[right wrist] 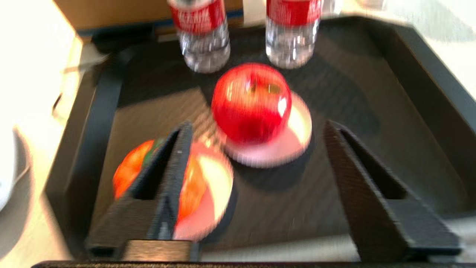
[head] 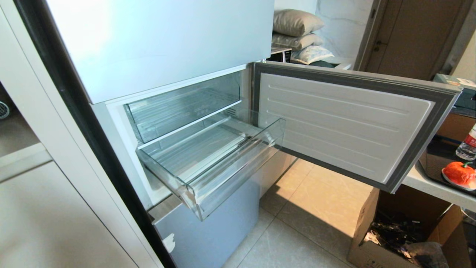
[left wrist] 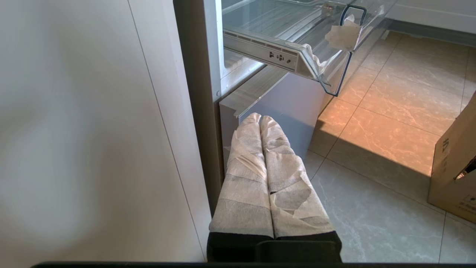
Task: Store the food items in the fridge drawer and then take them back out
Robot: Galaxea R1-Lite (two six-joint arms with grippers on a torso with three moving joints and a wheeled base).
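Observation:
The fridge drawer (head: 230,178) is pulled out of the pale blue-grey fridge and holds nothing; its corner also shows as the fridge drawer (left wrist: 297,41) in the left wrist view. My right gripper (right wrist: 258,128) is open above a black tray (right wrist: 409,93), with nothing between its fingers. A deep red food item (right wrist: 251,102) sits on a white saucer just past the fingertips. The orange-red food item (right wrist: 128,173) lies on another saucer, partly behind one finger (right wrist: 174,167); it also shows at the far right (head: 460,173). My left gripper (left wrist: 260,118), wrapped in white tape, is shut and parked low beside the fridge.
Two water bottles (right wrist: 202,37) (right wrist: 292,33) stand at the tray's far side. The fridge door (head: 346,123) hangs open between the drawer and the tray's table. An open cardboard box (head: 401,227) sits on the tiled floor below. A second clear drawer (head: 186,108) sits above.

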